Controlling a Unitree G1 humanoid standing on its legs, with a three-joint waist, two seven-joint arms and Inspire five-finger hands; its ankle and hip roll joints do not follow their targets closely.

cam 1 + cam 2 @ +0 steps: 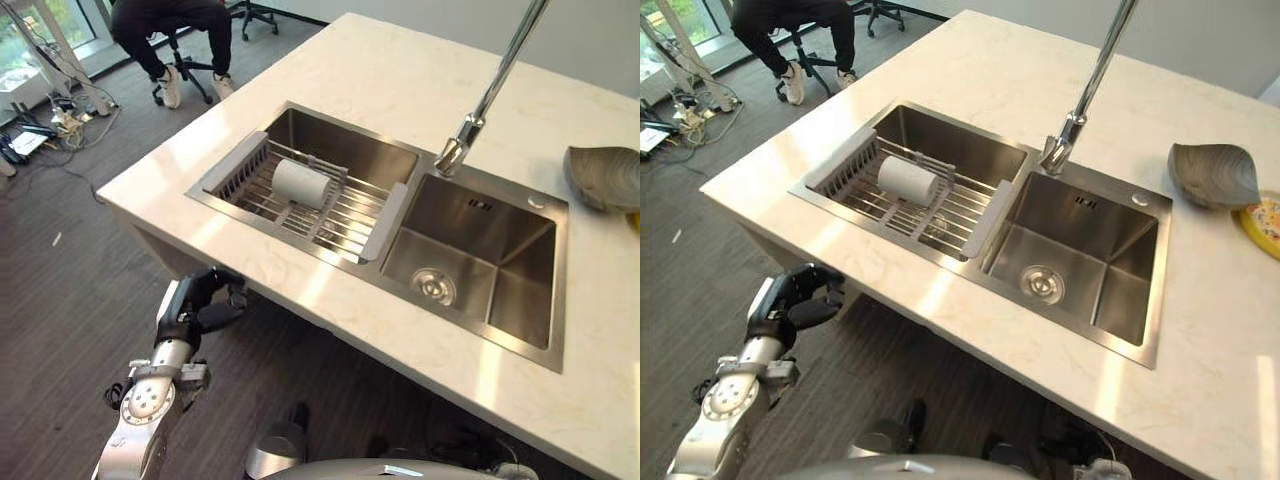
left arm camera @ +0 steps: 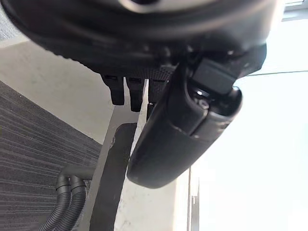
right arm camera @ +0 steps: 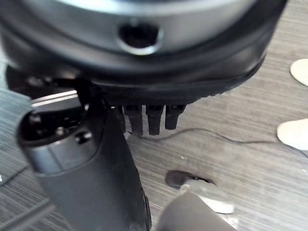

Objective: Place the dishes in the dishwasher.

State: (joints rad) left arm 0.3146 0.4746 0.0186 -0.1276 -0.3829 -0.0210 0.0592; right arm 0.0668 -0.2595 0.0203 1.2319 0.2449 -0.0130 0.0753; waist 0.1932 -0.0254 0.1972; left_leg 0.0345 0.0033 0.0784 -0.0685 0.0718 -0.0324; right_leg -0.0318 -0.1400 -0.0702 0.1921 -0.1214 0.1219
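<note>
Now, left hand [image 1: 192, 308]: it hangs at the lower left of the left eye view, below the edge of the counter, and holds nothing. Its fingers [image 2: 131, 90] curve towards the thumb, loose.
Right hand [image 3: 96, 159]: seen up close in the right wrist view, over the floor. Its fingers [image 3: 154, 118] are straight and it holds nothing.
Counter [image 1: 400, 90]: a big white top that runs from the left of the frame to the right edge.
Sink [image 1: 530, 330]: shiny metal with two bowls, in the middle of the frame.
Rack [image 1: 345, 215]: a grey wire rack that sits across the left bowl.
Cup [image 1: 301, 183]: white, lying on its side on the rack.
Tap [image 1: 490, 95]: a tall silver pipe that leans up to the top of the frame, behind the right bowl.
Grey dish [image 1: 1212, 173]: on the counter at the right, well apart from the hands.
Yellow plate [image 1: 1265, 222]: just beside the grey dish, at the right edge.
Person [image 1: 165, 30]: sits on a chair at the upper left; legs and white shoes show.
</note>
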